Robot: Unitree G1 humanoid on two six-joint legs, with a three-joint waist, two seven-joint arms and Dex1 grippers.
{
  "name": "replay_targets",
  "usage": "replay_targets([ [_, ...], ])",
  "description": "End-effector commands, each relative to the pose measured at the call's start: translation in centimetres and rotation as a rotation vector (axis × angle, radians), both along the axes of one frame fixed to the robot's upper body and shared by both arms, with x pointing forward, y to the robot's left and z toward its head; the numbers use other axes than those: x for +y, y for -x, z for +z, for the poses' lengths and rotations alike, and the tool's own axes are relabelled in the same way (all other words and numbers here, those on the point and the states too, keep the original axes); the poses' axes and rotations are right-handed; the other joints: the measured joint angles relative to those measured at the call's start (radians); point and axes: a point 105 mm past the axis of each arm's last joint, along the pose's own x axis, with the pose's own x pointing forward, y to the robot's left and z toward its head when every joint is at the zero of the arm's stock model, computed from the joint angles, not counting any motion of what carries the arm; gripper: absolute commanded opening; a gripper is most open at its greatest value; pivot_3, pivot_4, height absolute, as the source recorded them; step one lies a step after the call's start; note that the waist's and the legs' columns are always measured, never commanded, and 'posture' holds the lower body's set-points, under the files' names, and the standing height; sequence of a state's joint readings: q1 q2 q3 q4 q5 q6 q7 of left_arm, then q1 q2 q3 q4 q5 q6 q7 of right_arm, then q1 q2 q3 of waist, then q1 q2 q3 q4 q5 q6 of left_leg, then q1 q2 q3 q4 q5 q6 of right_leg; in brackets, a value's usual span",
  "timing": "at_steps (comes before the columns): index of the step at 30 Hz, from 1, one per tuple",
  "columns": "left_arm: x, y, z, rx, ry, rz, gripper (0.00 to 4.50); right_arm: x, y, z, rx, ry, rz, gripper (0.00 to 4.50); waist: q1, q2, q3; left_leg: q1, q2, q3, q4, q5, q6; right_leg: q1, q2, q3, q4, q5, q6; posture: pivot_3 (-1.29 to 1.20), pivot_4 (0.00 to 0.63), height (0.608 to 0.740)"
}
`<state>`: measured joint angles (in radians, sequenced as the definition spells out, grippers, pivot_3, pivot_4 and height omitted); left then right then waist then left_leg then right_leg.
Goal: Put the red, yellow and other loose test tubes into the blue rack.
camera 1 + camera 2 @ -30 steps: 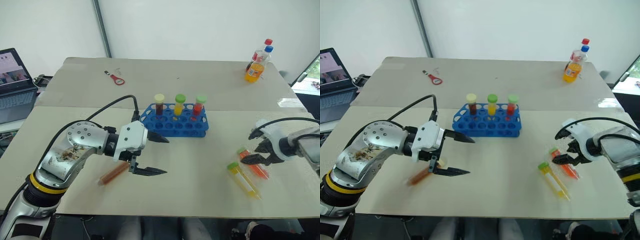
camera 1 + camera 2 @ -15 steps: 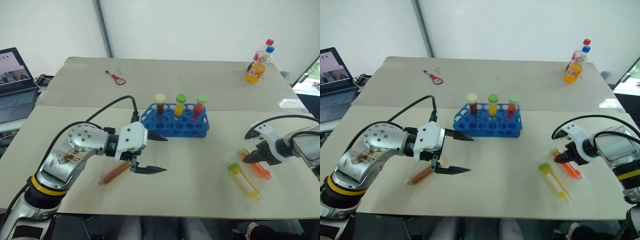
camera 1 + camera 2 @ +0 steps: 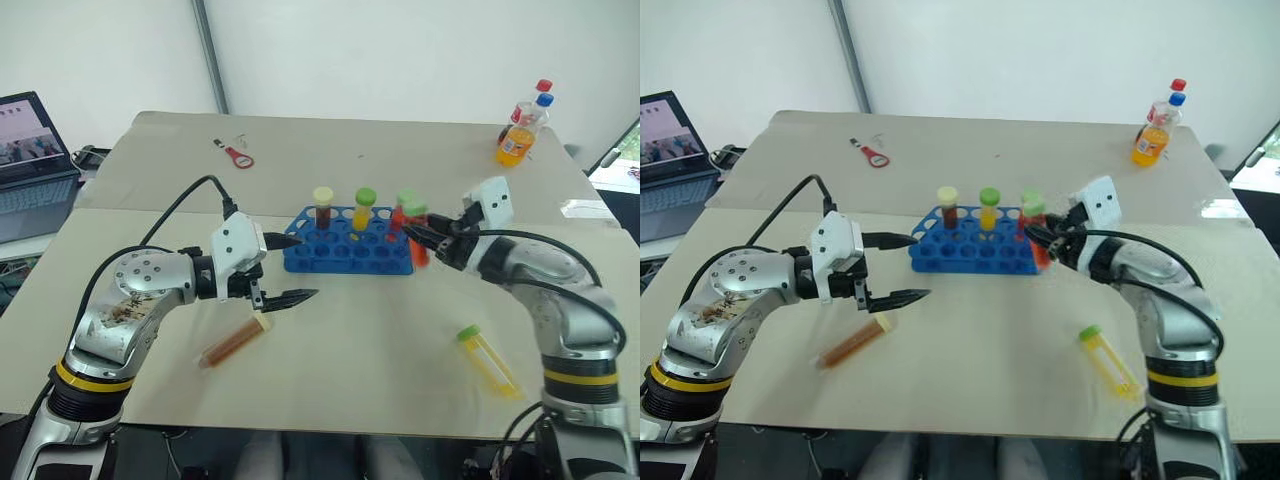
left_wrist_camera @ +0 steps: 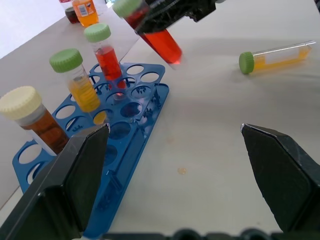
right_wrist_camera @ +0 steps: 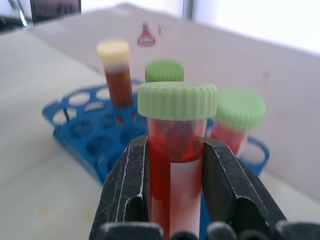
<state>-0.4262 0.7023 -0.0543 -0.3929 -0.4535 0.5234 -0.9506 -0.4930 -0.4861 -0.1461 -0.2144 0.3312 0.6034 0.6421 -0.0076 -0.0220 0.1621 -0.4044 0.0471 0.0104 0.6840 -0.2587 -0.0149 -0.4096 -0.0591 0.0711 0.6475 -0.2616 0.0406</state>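
The blue rack [image 3: 345, 262] stands mid-table with three capped tubes upright in its back row. My right gripper [image 3: 414, 236] is shut on the red test tube [image 5: 174, 142], green cap up, and holds it in the air at the rack's right end. A yellow test tube [image 3: 487, 360] with a green cap lies on the table to the right. Left of the rack, a brown test tube [image 3: 231, 343] with a pale cap lies flat. My left gripper [image 3: 305, 267] hovers open just above and beyond that brown tube, pointing at the rack's left end [image 4: 125, 131].
An orange-drink bottle and a dark-drink bottle stand at the far right corner. A small red tool [image 3: 236, 156] lies at the back left. A laptop [image 3: 32, 150] sits off the table's left side. Bare tabletop [image 3: 380, 340] lies in front of the rack.
My right gripper shut on the red tube lying at the right, lifted it and carried it left to the rack's right end. The left gripper stayed open and shifted slightly.
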Motion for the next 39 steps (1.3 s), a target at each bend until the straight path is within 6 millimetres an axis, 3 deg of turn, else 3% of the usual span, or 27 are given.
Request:
replay_targets([
  [1, -0.5, 0.3, 1.4, -0.037, 0.033, -0.020, 4.50, 0.4, -0.1, 1.6, -0.142, -0.015, -0.034, 1.02, -0.002, 0.000, 0.000, 0.000, 0.000, 0.000, 0.000, 0.000, 0.000, 0.000, 0.000, 0.000, 0.000, 0.000, 0.000, 0.00, 0.150, 0.740],
  [13, -0.7, 0.4, 1.2, -0.008, 0.029, -0.041, 4.50, 2.0, -1.5, -2.1, -0.152, 0.006, -0.053, 1.01, -0.007, 0.000, 0.000, 0.001, 0.000, 0.000, 0.000, 0.000, 0.000, 0.000, 0.001, 0.000, 0.000, 0.000, 0.000, 0.00, 0.150, 0.740],
  [22, -0.9, 0.5, 1.0, -0.005, 0.036, -0.046, 4.50, 1.6, -2.0, -3.0, -0.179, -0.032, -0.129, 1.01, -0.007, 0.000, 0.000, 0.002, 0.000, -0.001, 0.000, 0.000, 0.000, 0.001, 0.001, 0.000, 0.001, 0.000, 0.000, 0.00, 0.150, 0.740],
  [27, -1.1, 0.3, 1.1, -0.006, 0.052, -0.036, 4.50, 1.1, -1.7, -3.6, -0.158, -0.166, -0.211, 1.01, -0.008, 0.000, 0.000, 0.002, 0.000, -0.001, 0.000, 0.000, 0.000, 0.001, 0.001, 0.000, 0.001, 0.000, 0.000, 0.00, 0.150, 0.740],
  [34, -1.8, 0.0, 1.4, 0.003, 0.097, -0.024, 4.50, 1.2, -1.0, -4.3, -0.147, -0.205, -0.234, 1.01, -0.007, 0.000, 0.000, 0.004, 0.000, -0.001, 0.000, 0.000, 0.000, 0.004, 0.001, 0.000, 0.001, 0.000, 0.000, 0.00, 0.150, 0.740],
  [36, -2.0, 0.0, 1.4, 0.004, 0.097, -0.023, 4.50, 1.1, -0.8, -4.3, -0.154, -0.212, -0.237, 2.06, -0.007, 0.000, 0.000, 0.004, 0.000, -0.001, 0.000, 0.000, 0.000, 0.004, 0.001, 0.000, 0.001, 0.000, 0.000, 0.00, 0.150, 0.740],
  [39, -2.1, -0.1, 1.3, 0.004, 0.099, -0.024, 4.50, 0.9, -0.6, -4.2, -0.156, -0.202, -0.236, 3.11, -0.008, 0.000, 0.000, 0.004, 0.000, -0.001, -0.001, 0.000, 0.000, 0.003, 0.001, 0.000, 0.001, 0.000, 0.000, 0.00, 0.150, 0.740],
])
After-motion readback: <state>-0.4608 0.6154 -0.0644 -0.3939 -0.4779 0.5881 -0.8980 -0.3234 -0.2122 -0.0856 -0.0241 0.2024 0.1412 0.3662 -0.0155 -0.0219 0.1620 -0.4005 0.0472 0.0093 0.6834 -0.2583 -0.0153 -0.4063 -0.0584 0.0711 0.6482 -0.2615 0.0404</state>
